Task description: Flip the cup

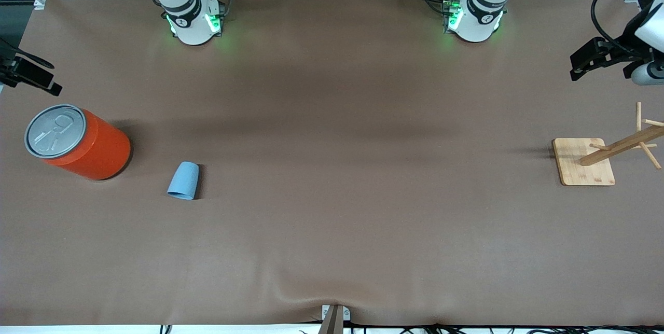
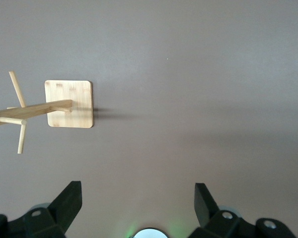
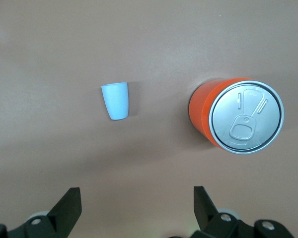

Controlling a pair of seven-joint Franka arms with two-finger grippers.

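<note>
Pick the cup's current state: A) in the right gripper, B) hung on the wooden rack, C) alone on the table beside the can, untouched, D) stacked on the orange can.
C: the cup sits on the bare table beside the orange can, apart from it, with no gripper on it; the right gripper is open and holds nothing.

Two white, rounded arm bases (image 1: 193, 20) (image 1: 474, 17), each ringed by a black band and lit by green lamps near the foot. Black cables trailing from both. Glossy white shells on the upper links. Left gripper (image 2: 138, 208) and right gripper (image 3: 137, 210) in matte black, with angular wedge-shaped fingers (image 2: 69, 201) (image 3: 68, 204) and small silver screws on the housings.
</note>
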